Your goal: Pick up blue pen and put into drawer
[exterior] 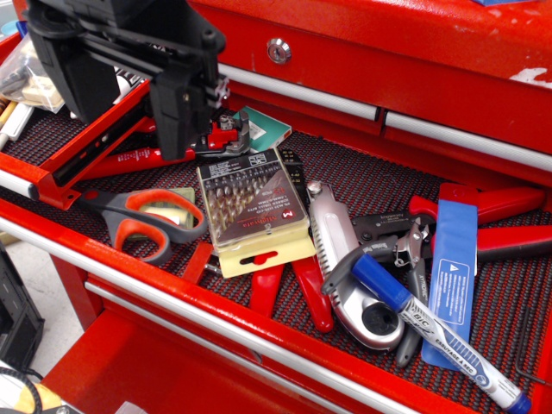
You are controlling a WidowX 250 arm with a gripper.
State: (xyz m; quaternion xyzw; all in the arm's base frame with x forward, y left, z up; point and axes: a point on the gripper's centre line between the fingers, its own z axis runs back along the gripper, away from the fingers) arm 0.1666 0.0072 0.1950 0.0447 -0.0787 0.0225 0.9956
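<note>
The blue pen (pixel 431 332), a BIC marker with a white printed barrel and a dark-blue cap, lies slanted at the lower right of the wide drawer, resting on a silver knife and pliers. The drawer (pixel 95 142), narrow and shallow with a thin angled red wall and dark ribbed liner, is pulled out at the upper left. My black gripper (pixel 181 129) hangs over that drawer's right wall, far left of the pen. It holds nothing that I can see. Its two fingers are seen apart, with a wide gap between them.
The wide red drawer (pixel 216 323) holds orange-handled scissors (pixel 142 220), a drill-bit case (pixel 252 207), a silver utility knife (pixel 345 267), red-handled pliers (pixel 492 224) and a flat blue strip with a white label (pixel 453 267). White markers (pixel 13 121) lie in the narrow drawer.
</note>
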